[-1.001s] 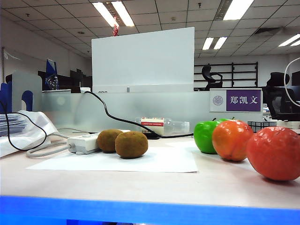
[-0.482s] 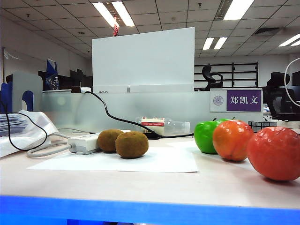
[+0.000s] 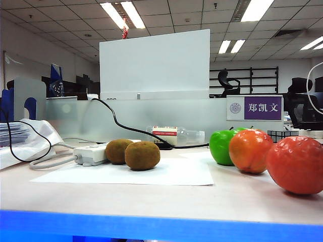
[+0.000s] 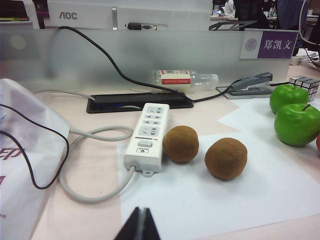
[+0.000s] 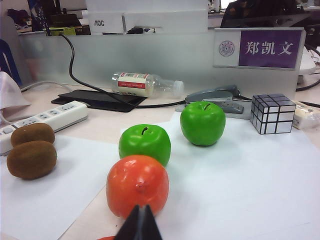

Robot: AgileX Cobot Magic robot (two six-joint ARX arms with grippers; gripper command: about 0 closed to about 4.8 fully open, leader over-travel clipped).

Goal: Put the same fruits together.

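Power strip (image 4: 148,135) touching kiwis (image 4: 181,144); bottle (image 5: 145,84) behind apples (image 5: 145,143); left gripper (image 4: 141,226), right gripper (image 5: 141,224) pinched together, empty.

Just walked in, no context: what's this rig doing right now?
Nothing is being handled. The left gripper and right gripper are both shut and empty, hanging above the near table edge. The two fuzzy brown kiwis sit paired by the white power strip; the two glossy green apples and two glossy red fruits are grouped on the right.
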